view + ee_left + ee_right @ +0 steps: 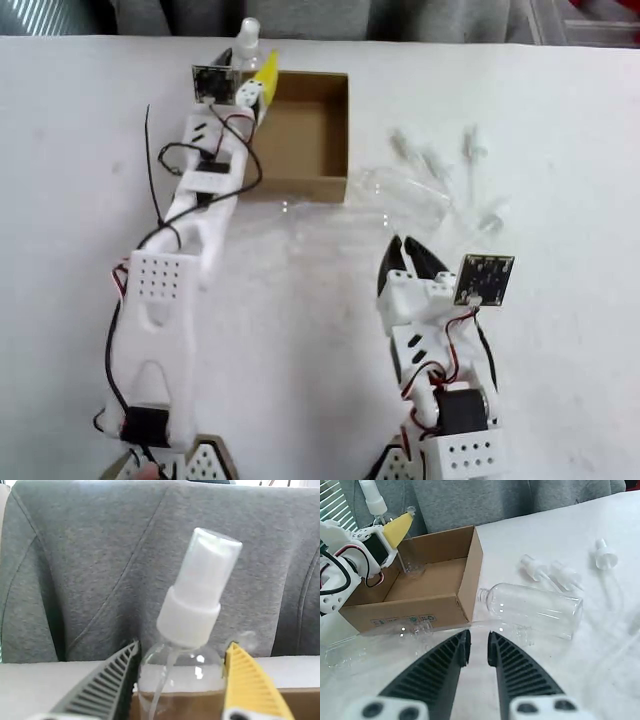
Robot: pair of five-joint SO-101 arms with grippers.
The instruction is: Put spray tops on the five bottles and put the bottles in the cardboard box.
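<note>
My left gripper (252,82) is shut on a clear bottle (180,680) that carries a white spray top (197,590). It holds this bottle (247,40) at the far left corner of the open cardboard box (300,135). The grey and yellow fingers press the bottle's sides. My right gripper (405,250) hovers low over the table near the box's front right corner, its fingers a narrow gap apart with nothing between them. Ahead of it an uncapped clear bottle (535,610) lies on its side. Another clear bottle (370,640) lies along the box's front wall. Loose spray tops (535,567) lie beyond.
More white spray tops (470,145) are scattered right of the box. A grey cushion (100,570) stands behind the table's far edge. The box (420,580) floor is bare brown cardboard.
</note>
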